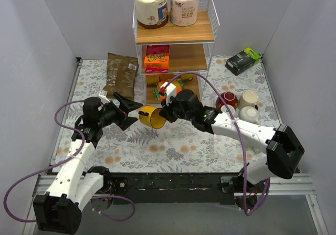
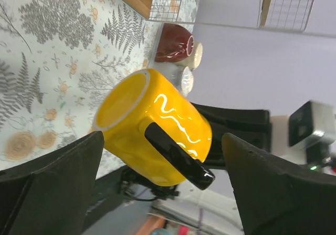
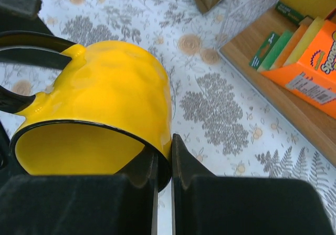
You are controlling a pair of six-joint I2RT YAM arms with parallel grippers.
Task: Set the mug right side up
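The yellow mug (image 1: 150, 116) with a black handle (image 2: 176, 156) hangs on its side above the middle of the floral table (image 1: 178, 140), mouth toward the right arm. My right gripper (image 1: 163, 114) is shut on its rim, one finger inside and one outside, as the right wrist view shows at the gripper (image 3: 165, 143) and the mug (image 3: 110, 93). My left gripper (image 1: 131, 113) is open just left of the mug's base. In the left wrist view its fingers (image 2: 58, 172) stand either side of the mug (image 2: 157, 130) and handle without touching.
A wire rack with wooden shelves (image 1: 176, 30) stands at the back with toilet rolls on top and an orange box (image 1: 156, 56) inside. A brown bag (image 1: 122, 73) lies to its left. A red mug (image 1: 227, 99), two cream mugs (image 1: 248, 97) and a black-green packet (image 1: 242, 61) are at right.
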